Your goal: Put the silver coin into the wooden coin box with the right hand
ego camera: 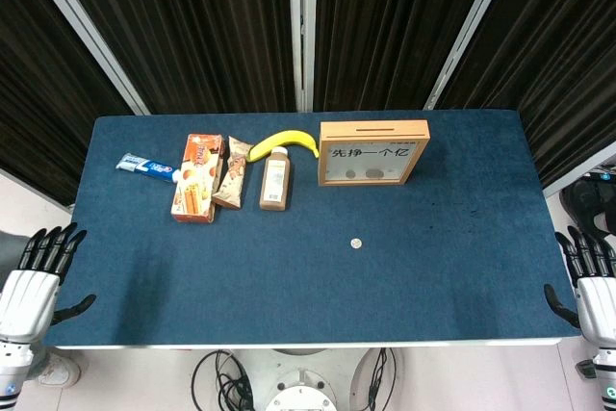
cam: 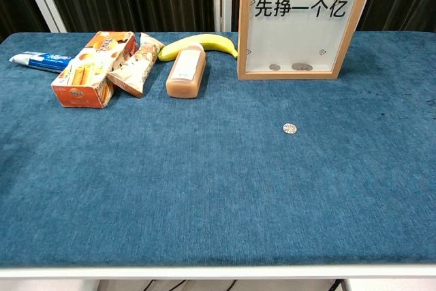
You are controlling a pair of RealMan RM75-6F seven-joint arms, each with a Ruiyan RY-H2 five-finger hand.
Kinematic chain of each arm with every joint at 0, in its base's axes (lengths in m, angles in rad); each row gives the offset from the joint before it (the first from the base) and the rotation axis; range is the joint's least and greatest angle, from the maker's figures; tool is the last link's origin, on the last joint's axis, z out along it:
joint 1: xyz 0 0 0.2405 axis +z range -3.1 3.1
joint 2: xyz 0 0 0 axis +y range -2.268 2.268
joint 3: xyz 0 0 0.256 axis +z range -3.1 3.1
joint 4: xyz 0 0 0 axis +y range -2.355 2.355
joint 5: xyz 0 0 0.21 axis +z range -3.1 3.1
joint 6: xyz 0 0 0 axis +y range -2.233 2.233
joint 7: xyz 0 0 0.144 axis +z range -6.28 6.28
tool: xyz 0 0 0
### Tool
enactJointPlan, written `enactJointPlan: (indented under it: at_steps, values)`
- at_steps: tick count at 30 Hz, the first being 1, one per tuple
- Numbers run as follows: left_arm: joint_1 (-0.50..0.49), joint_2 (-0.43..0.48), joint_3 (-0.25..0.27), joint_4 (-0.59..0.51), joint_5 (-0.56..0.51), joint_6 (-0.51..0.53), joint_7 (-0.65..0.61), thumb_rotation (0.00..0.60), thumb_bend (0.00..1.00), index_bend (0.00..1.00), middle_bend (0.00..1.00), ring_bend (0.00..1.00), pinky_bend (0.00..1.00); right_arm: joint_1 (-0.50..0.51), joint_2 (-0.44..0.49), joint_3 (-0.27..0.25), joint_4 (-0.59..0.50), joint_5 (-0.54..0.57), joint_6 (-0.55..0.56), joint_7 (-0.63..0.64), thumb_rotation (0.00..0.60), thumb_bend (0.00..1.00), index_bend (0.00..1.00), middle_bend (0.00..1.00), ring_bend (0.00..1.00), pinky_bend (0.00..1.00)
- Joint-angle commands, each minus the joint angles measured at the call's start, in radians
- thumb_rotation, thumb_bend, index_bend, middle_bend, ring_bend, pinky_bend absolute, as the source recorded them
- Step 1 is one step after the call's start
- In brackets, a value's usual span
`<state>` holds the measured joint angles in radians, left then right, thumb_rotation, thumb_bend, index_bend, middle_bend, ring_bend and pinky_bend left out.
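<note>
— Both hands were idle overhead: left hand point(ego camera: 34, 281) and right hand point(ego camera: 589, 281) empty, fingers spread; coin point(ego camera: 355, 244) lay at six o'clock from the box point(ego camera: 373, 152).
— Chest camera showed the coin point(cam: 290, 128) flat; I'd pinch its edge, then align with the top slot.

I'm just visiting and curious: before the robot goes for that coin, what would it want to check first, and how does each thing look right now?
1. Silver coin lies flat on the blue cloth, nothing on it: ok.
2. Path from the right hand to the coin is bare cloth: ok.
3. Right hand holds nothing, fingers apart, off the table's right edge: ok.
4. Wooden coin box stands upright behind the coin, slot on top visible in the head view: ok.
5. Whether the slot is unblocked inside: cannot tell.
6. Left hand is off the table's left edge, out of the way: ok.
</note>
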<state>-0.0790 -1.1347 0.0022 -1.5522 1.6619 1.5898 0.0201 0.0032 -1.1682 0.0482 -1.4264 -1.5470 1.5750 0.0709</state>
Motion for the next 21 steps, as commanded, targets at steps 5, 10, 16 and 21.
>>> enactJointPlan:
  at_steps: [5,10,16,21]
  values:
    - [0.001,0.001,0.002,-0.004,0.002,0.0,0.004,0.6,0.12,0.01,0.0,0.0,0.0,0.002,-0.001,-0.002,0.001,-0.001,-0.006,-0.001,0.6,0.3,0.0,0.0,0.0,0.0]
    - [0.005,0.003,0.005,-0.008,0.005,0.004,0.008,0.6,0.12,0.01,0.0,0.0,0.0,0.009,-0.003,-0.013,-0.003,-0.014,-0.022,-0.013,0.6,0.3,0.0,0.0,0.0,0.0]
    - [0.003,0.006,0.002,-0.007,-0.001,0.001,-0.002,0.6,0.12,0.01,0.0,0.0,0.0,0.051,-0.003,-0.024,-0.039,-0.052,-0.074,-0.086,0.6,0.3,0.0,0.0,0.0,0.0]
    - [0.001,-0.003,0.004,0.004,0.003,-0.003,-0.005,0.6,0.12,0.01,0.0,0.0,0.0,0.131,-0.002,-0.015,-0.109,-0.095,-0.16,-0.205,0.6,0.3,0.0,0.0,0.0,0.0]
